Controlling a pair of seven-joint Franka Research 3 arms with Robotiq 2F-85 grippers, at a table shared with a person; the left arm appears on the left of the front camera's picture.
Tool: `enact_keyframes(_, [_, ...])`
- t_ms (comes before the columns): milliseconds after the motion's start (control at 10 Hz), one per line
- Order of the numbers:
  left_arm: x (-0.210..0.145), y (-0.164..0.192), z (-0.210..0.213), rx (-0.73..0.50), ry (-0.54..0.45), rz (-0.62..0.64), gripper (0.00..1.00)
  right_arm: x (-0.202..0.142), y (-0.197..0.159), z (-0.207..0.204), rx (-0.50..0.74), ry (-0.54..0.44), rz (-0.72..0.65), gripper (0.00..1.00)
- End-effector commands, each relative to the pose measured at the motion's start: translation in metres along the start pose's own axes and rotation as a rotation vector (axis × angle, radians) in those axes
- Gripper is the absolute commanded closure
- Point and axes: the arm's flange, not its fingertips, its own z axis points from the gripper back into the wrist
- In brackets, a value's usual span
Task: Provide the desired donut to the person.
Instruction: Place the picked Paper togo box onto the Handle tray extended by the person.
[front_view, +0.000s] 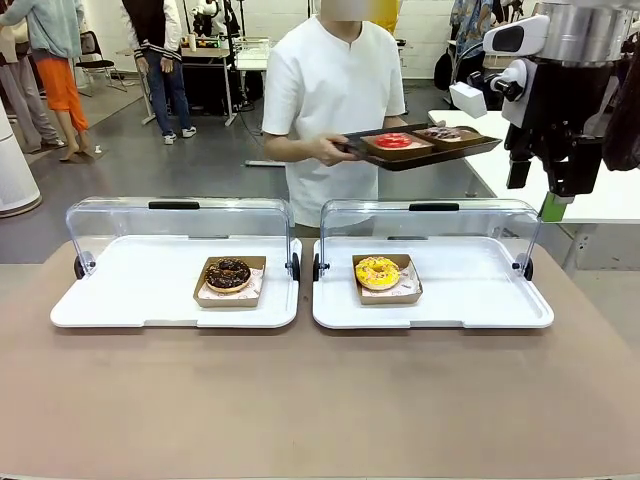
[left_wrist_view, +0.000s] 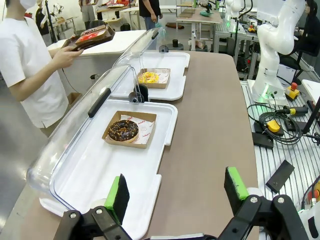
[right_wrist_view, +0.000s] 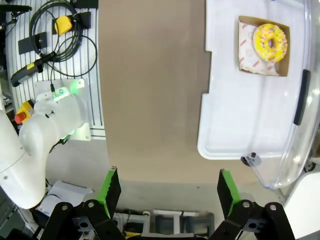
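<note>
I saw two donuts waiting on the brown table (front_view: 320, 410), each in its own small cardboard tray. The chocolate donut (front_view: 228, 273) with sprinkles sat on the left white serving tray (front_view: 110, 290), and the yellow-glazed donut (front_view: 377, 271) sat on the right white serving tray (front_view: 480, 290). Both serving trays had their clear domed lids (front_view: 180, 220) tipped open toward the far side. The two trays lay side by side, just apart.

Beyond the table stood the person (front_view: 335, 90) in a white short-sleeved shirt, holding a dark tray (front_view: 420, 155) carrying a red-glazed donut (front_view: 392, 141) and what I took to be a second, darker one beside it, though it was too small to be sure.

The right gripper (front_view: 553, 195) hung high above the table's right edge, its jaws spread with nothing between them. From its wrist camera, the left gripper (left_wrist_view: 177, 192) hovered off to the left of the left tray, jaws likewise spread wide and empty.
</note>
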Motion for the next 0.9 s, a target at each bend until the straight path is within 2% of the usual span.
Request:
enact_keyframes(0, [0.000, -0.001, 0.001, 0.003, -0.020, -0.010, 0.00, 0.000, 0.000, 0.000, 0.001, 0.018, -0.019, 0.00])
enact_keyframes(200, [0.000, -0.001, 0.001, 0.003, -0.020, -0.010, 0.00, 0.000, 0.000, 0.000, 0.000, 0.000, 0.000, 0.00])
enact_keyframes(300, [0.000, -0.001, 0.001, 0.003, -0.020, -0.010, 0.00, -0.028, -0.011, 0.011, 0.028, -0.164, -0.016, 0.00])
enact_keyframes(600, [0.000, -0.001, 0.001, 0.003, -0.020, -0.010, 0.00, -0.120, -0.045, 0.006, 0.104, -0.453, -0.019, 0.00])
enact_keyframes(700, [0.000, -0.001, 0.001, 0.003, -0.020, -0.010, 0.00, -0.154, -0.065, -0.001, 0.072, -0.562, -0.069, 0.00])
enact_keyframes(800, [0.000, -0.001, 0.001, 0.003, -0.020, -0.010, 0.00, -0.186, -0.077, -0.013, 0.100, -0.656, -0.099, 0.00])
